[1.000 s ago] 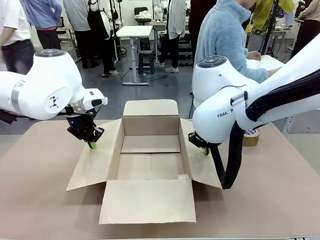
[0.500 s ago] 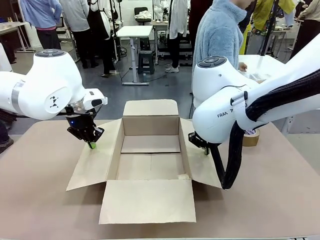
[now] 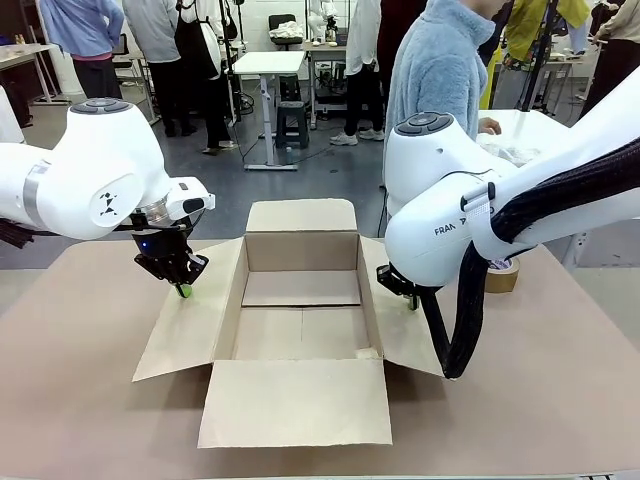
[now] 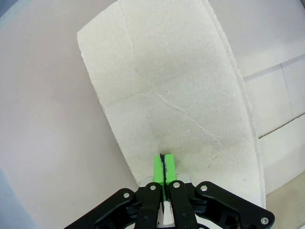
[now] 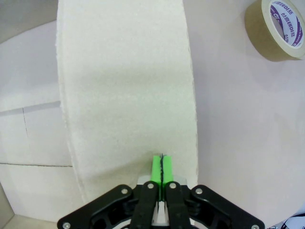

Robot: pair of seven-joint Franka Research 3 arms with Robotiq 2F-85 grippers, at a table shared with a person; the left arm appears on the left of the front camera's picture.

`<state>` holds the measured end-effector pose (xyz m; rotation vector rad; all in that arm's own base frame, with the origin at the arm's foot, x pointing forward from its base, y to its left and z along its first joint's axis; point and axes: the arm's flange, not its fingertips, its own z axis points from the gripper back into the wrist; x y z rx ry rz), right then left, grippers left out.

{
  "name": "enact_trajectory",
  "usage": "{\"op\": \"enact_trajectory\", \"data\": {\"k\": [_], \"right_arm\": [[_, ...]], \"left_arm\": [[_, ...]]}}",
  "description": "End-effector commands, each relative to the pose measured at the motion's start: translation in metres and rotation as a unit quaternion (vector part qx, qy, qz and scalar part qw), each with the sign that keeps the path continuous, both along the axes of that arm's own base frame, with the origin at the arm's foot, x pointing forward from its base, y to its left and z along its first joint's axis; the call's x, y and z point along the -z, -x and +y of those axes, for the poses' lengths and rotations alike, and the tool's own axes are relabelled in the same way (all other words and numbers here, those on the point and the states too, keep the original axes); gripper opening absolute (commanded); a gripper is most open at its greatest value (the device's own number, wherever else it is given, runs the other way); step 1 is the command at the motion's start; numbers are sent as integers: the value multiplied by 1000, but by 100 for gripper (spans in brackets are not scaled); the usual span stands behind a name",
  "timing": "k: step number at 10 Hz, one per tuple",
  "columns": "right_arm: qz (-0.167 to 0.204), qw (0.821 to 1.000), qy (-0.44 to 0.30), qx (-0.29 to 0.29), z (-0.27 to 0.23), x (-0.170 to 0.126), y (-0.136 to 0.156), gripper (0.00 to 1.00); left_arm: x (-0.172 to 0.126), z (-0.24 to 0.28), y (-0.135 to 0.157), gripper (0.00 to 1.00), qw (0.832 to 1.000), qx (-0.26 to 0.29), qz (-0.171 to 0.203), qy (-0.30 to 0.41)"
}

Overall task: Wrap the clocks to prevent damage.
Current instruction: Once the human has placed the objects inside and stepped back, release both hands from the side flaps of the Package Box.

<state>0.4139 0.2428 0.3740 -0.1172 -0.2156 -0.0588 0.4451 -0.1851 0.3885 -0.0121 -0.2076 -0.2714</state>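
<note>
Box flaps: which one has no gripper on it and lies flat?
The near flap, lowest in the front view. The left gripper presses the left flap, the right gripper the right flap; the far flap leans outward.

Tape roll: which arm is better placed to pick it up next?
Right, probably. The tape roll lies beside the right flap, where the right end effector rests, shut. The left end effector is across the box, on the left flap.

A grey floor (image 3: 330, 170) stretches behind the tan counter (image 3: 80, 400). On it stands a white desk (image 3: 268, 62) with what may be 1 dark stool (image 3: 292, 118) beside it. Another white table (image 3: 535, 125) sits far right. People (image 3: 200, 40) stand around in even light.
</note>
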Motion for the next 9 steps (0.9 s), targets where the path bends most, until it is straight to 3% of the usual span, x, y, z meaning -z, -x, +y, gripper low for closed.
{"op": "enact_trajectory", "data": {"k": [1, 9], "right_arm": [[3, 1000, 1, 2, 0, 2, 0, 1], [3, 1000, 1, 2, 0, 2, 0, 1]], "left_arm": [[-2, 1, 1, 1, 1000, 0, -3, 0], [-2, 1, 1, 1, 1000, 0, -3, 0]]}}
